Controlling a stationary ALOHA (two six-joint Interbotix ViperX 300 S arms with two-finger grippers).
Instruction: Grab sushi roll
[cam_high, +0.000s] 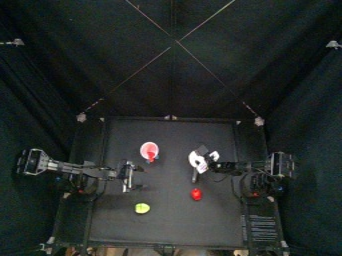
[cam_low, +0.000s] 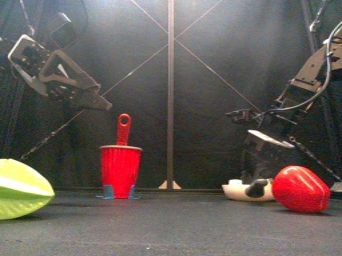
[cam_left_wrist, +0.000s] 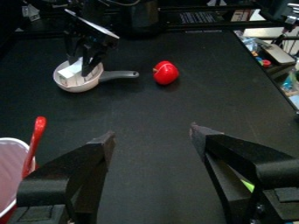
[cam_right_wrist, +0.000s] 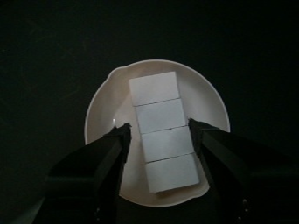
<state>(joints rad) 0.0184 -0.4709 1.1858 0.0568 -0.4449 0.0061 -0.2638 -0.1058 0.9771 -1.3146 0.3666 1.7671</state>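
The sushi roll (cam_right_wrist: 162, 131) is a white block of several segments lying in a white pan (cam_right_wrist: 111, 101). My right gripper (cam_right_wrist: 162, 131) hangs right above it, jaws open on either side of the roll, apart from it. In the top view the pan (cam_high: 195, 159) sits right of centre under the right gripper (cam_high: 207, 160). The front view shows the pan (cam_low: 242, 190) below that gripper (cam_low: 261, 152); the roll's white end shows above the rim there. My left gripper (cam_left_wrist: 152, 136) is open and empty at the table's left (cam_high: 130, 178), far from the pan (cam_left_wrist: 77, 79).
A red cup (cam_low: 120, 168) with a red spoon stands left of the pan (cam_high: 150, 151). A red round fruit (cam_low: 299, 189) lies close in front of the pan (cam_left_wrist: 166, 73). A yellow-green fruit (cam_low: 20, 188) lies at the front left (cam_high: 142, 207).
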